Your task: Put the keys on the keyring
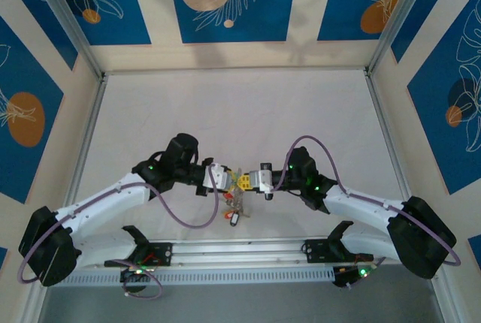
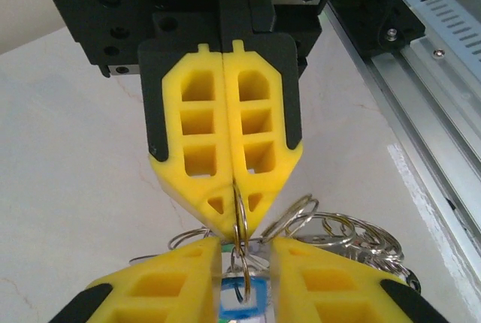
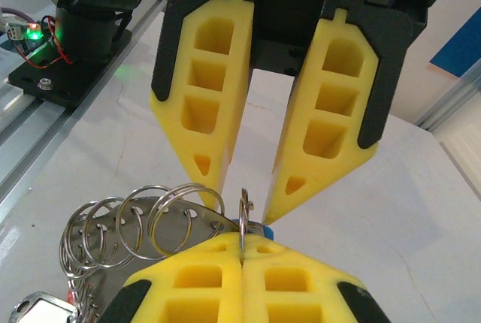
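Both grippers meet tip to tip above the table's near middle. My right gripper [image 1: 249, 182] [image 3: 242, 239] [image 2: 234, 221] is shut on the keyring [image 3: 243, 210] [image 2: 240, 227], a thin wire ring seen edge-on. My left gripper [image 1: 234, 180] [image 2: 244, 242] [image 3: 244, 203] has its jaws a little apart, closed on a key's blue tag [image 2: 244, 299] [image 3: 267, 230], whose small ring links onto the keyring. A bunch of other keys [image 1: 234, 212] on split rings [image 3: 143, 221] [image 2: 338, 236] hangs beside and below the fingertips, with red and white tags.
The arms' mounting rail [image 1: 240, 252] [image 2: 443, 113] runs along the near edge, just behind the grippers. A purple cable [image 1: 184, 218] loops under the left arm. The left arm's base [image 3: 83, 15] stands close by. Open tabletop [image 1: 240, 113] lies beyond.
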Controlling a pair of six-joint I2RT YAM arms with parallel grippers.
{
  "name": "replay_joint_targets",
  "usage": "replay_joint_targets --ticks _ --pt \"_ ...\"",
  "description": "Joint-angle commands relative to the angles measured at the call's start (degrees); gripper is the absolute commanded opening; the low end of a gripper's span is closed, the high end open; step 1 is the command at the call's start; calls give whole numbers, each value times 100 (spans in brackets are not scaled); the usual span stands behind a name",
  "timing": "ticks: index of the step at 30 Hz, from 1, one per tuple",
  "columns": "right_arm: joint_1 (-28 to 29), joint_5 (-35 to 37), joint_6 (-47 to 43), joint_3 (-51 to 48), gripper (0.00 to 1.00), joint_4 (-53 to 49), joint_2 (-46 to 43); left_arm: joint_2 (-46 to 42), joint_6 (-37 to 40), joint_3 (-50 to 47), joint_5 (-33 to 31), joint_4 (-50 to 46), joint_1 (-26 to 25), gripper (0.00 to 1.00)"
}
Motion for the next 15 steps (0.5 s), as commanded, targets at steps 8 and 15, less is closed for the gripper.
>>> replay_joint_targets --ticks 8,15 --pt "51 59 -23 -18 0 395 4 75 61 88 38 190 34 15" --pt "65 130 -42 -37 0 414 9 -72 346 48 -74 -118 34 20"
